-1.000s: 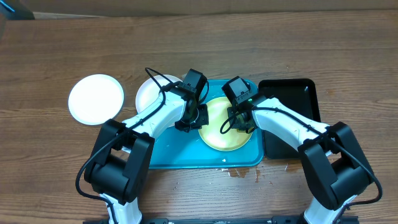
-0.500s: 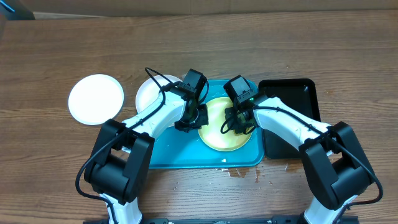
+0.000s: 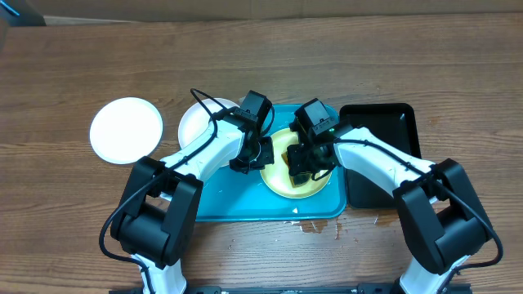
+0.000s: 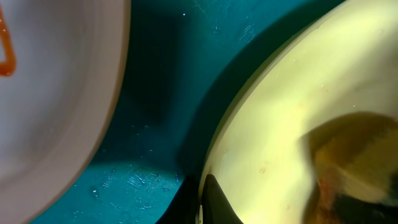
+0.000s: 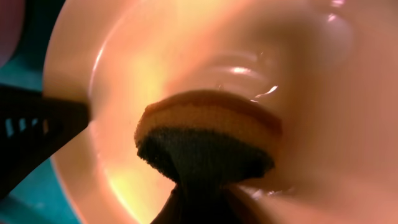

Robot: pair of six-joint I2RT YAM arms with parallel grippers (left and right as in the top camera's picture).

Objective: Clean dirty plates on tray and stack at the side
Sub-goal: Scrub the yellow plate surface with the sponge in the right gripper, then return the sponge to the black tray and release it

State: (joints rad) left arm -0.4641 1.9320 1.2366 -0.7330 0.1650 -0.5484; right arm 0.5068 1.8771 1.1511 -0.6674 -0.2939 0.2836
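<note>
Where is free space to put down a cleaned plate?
Bare tabletop left of and behind the lone white plate. Far half of the black tray is bare. Crowded: the turquoise tray, where left tool grips the yellow-green plate and right tool presses a sponge.

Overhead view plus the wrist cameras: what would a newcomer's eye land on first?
The pale yellow-green plate on the right half of the turquoise tray, both arms bent over it: the right gripper presses a sponge onto it and the left gripper sits at its left rim. Next, the white plate at the tray's left edge bears a reddish-orange smear; a second white plate lies on the wooden table farther left.
</note>
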